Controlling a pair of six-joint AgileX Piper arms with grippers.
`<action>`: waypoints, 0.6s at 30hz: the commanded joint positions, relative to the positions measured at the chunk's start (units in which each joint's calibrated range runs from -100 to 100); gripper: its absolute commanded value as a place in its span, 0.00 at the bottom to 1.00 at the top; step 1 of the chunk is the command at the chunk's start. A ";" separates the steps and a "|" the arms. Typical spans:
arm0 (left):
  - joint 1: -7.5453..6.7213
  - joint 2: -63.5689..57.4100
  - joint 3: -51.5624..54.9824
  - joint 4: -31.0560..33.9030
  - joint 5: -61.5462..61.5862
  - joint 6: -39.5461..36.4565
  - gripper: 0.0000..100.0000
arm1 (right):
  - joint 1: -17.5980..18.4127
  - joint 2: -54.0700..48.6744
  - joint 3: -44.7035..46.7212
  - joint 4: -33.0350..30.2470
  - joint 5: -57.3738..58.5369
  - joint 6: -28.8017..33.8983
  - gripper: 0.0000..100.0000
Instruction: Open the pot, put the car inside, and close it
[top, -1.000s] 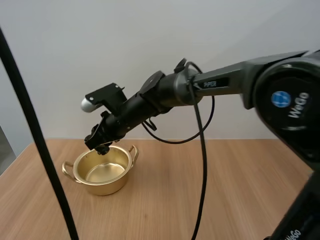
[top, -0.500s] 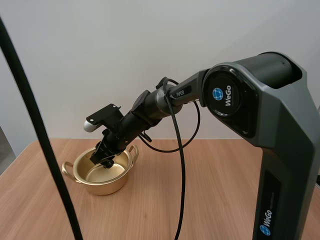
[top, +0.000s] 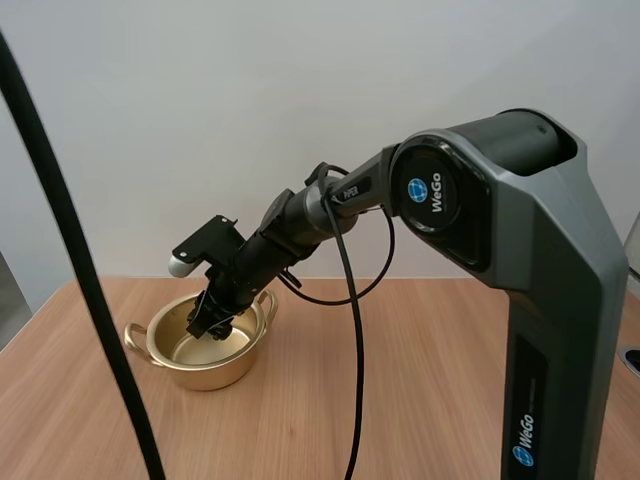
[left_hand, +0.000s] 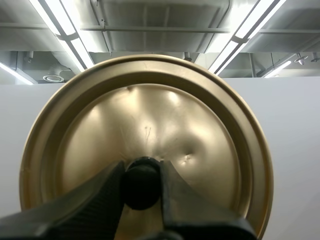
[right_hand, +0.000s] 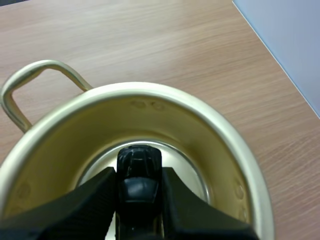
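Spanning the whole scene, the wooden desk (top: 430, 390) carried one thing: the brass-coloured pot (top: 200, 372), which stood open toward its left end. The right arm (top: 500, 260) reached across and down to it, its tip inside the rim.

The lid (left_hand: 150, 110) was off and held clear of the pot. The left fingers (left_hand: 90, 205) were clamped on its round black knob (left_hand: 141, 182).

The right fingers (right_hand: 90, 200) were pinched on the small black car (right_hand: 139, 167). The car hung within the pot's walls, over the bottom. Could not tell whether it touched the bottom.

Risks, as judged:
- If let go from a height, the car might bounce or roll on its wheels and settle awkwardly.
- On the way out, the fingers could catch the rim and drag or tip the pot, since nothing pinned it to the desk.
- The lid was gripped by a small round knob alone, so it could swivel in the pinch, come down crooked and ride on the rim.

Writing noted:
- "WeGo" beside a round blue mark on the right arm's joint housing.
- "WeGo" again low on the upright.
- "PiPER" in small letters along the forearm.
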 joint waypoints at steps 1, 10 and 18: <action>0.00 0.02 -0.03 0.00 0.44 -0.01 0.00 | 0.04 0.05 0.00 0.06 0.00 0.00 0.00; 0.00 0.02 -0.03 -0.22 0.49 -0.01 0.00 | 0.04 0.05 0.00 -0.47 0.09 -2.31 0.00; 0.00 0.02 -0.03 -0.22 0.49 -0.01 0.00 | 0.68 0.33 0.00 -2.79 -0.06 -2.34 0.00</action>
